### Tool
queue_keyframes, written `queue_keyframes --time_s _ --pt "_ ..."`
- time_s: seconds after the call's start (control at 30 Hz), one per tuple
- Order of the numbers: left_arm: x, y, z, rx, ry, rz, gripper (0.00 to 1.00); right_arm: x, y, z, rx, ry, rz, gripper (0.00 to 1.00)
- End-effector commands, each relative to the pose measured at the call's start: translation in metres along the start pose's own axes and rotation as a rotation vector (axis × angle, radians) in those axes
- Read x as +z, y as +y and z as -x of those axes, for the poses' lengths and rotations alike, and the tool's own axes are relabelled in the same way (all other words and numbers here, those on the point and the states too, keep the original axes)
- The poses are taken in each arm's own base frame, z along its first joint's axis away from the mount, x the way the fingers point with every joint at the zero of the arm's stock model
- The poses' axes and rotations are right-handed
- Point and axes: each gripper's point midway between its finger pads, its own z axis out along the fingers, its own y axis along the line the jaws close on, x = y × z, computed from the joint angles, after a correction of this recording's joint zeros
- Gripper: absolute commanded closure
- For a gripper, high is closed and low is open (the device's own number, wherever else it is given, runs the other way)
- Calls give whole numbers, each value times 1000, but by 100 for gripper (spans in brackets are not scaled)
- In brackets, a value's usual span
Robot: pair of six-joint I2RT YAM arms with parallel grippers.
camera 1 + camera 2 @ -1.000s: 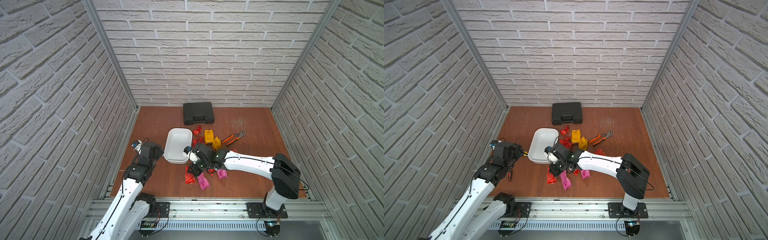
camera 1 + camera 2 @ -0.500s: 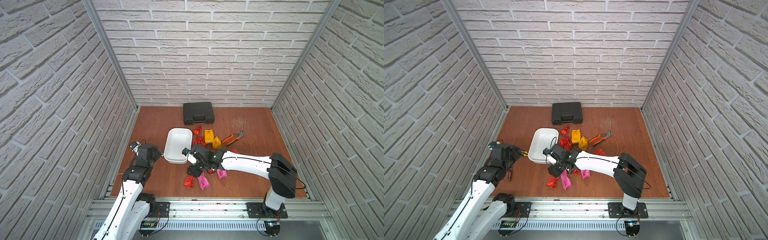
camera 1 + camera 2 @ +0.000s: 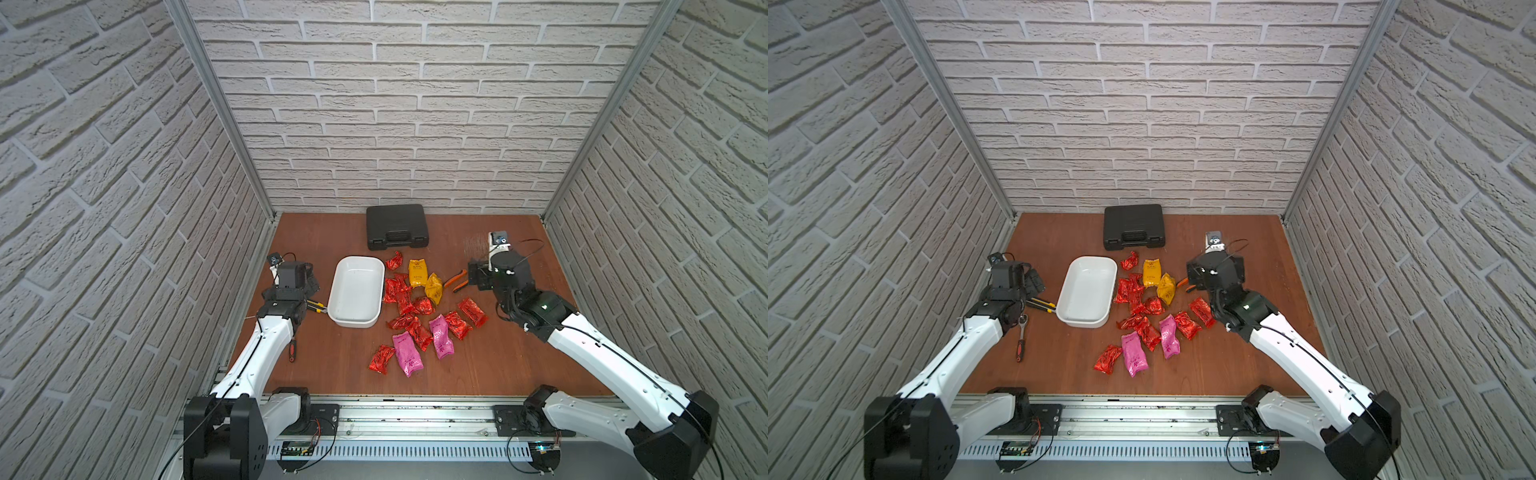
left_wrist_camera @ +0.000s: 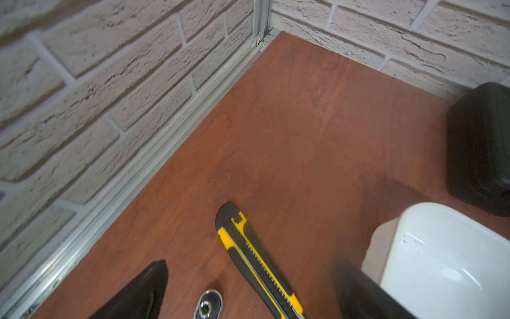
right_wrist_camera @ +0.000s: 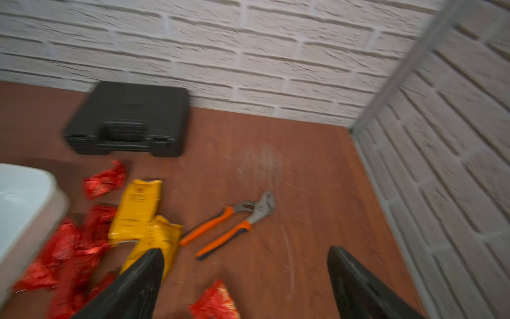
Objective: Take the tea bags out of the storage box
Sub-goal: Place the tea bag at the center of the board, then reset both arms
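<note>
The tea bags (image 3: 405,299) lie on the worktop (image 3: 498,365) beside the smooth white plastic box (image 3: 356,291), which is empty. They are judged light, crinkly foil pillows, soft and slippery; pinch across a flat sealed end. The left hand (image 4: 249,272) and right hand (image 5: 245,250) stand wide open, holding nothing.

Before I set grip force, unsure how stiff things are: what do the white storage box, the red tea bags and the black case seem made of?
Storage box: likely moulded plastic, glossy white; soft highlights, rounded corners.
Red tea bags: probably metallised foil or film; crinkled, with bright glints.
Black case: seemingly hard plastic, matte; dull, moulded handle recess.
</note>
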Motion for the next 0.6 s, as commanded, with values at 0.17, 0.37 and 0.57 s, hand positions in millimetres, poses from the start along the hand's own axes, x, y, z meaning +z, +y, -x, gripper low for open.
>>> queue_keyframes --time_s 0.17,0.37,0.57 --pt "24 -19 19 195 -211 -91 2 78 -60 -82 26 16 -175 2" --pt "40 -33 17 229 -250 -167 2 110 -49 -101 37 -38 -71 2" --pt "43 -41 25 258 -293 -226 2 126 -20 -101 -59 -89 79 0"
